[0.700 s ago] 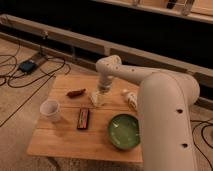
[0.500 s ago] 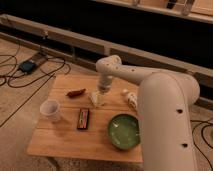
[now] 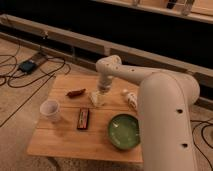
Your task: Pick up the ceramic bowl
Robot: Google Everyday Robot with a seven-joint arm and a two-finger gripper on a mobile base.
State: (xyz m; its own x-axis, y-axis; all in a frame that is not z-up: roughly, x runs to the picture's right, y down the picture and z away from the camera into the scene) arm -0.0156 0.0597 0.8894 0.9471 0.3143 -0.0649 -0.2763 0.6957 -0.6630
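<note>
The ceramic bowl is round, glossy green with a dark rim and a paler inside. It sits on the wooden table near the front right edge. My white arm reaches from the lower right over the table. The gripper hangs above the table's middle, up and to the left of the bowl and well apart from it. It sits low over the wood between the reddish item and the pale packet.
A white cup stands at the left. A dark flat bar lies in the middle front. A reddish-brown item lies at the back left. A pale packet lies at the back right. Cables lie on the floor left.
</note>
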